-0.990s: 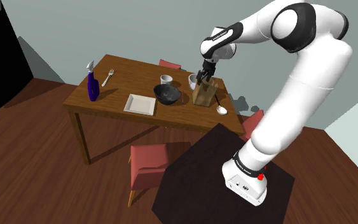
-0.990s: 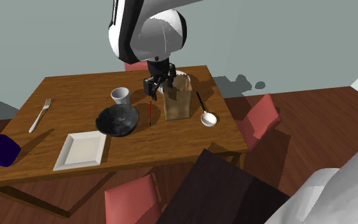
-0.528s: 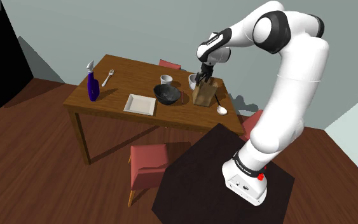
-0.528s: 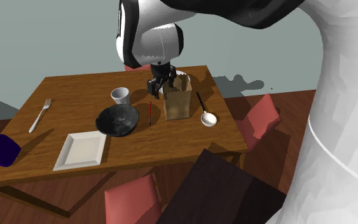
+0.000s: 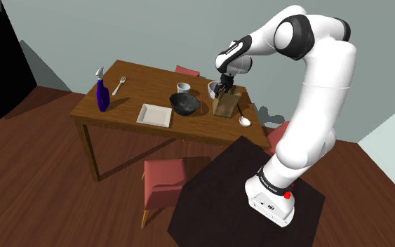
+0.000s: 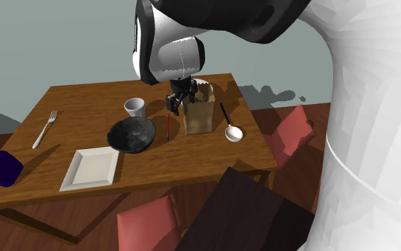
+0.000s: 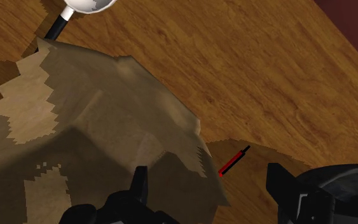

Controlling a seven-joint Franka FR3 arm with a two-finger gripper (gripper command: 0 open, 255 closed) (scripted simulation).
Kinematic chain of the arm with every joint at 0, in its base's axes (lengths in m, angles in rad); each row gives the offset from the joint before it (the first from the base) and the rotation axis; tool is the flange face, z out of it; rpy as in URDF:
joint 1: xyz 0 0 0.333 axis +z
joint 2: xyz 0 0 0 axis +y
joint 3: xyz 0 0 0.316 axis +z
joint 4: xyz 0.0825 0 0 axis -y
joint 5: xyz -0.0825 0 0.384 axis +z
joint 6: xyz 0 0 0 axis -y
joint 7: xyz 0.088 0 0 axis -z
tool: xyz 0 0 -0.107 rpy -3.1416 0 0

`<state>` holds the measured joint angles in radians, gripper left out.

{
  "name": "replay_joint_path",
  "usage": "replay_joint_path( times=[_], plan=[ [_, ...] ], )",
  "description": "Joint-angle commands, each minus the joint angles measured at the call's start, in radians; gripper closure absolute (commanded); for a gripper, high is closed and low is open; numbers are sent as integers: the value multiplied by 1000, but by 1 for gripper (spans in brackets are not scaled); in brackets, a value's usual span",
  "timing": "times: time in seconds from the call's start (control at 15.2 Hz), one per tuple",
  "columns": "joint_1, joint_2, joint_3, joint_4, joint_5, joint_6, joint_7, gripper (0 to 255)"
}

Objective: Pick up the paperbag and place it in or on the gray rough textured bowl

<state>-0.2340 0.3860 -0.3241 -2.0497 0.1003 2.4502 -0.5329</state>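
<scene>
Now my hand (image 7: 207, 181) stands wide astride the rim of the paper bag (image 7: 95, 121); next I must close, lift, and carry it to the dark bowl (image 6: 131, 134).

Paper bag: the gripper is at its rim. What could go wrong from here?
The open gripper straddles the paper bag only at its rim, near a corner; closing may crumple it or slip off. A low carry toward the bowl could sweep the red stick lying between them.
</scene>
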Motion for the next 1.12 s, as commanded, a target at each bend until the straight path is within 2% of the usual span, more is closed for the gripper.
replay_joint_path(
  times=[0.0,0.2,0.26,0.86,1.06],
  plan=[
    [0,1,0,0,0,1,0,0],
    [0,1,0,0,0,1,0,0],
    [0,1,0,0,0,1,0,255],
    [0,1,0,0,0,1,0,255],
    [5,-28,-7,5,-12,-32,7,255]
  ],
)
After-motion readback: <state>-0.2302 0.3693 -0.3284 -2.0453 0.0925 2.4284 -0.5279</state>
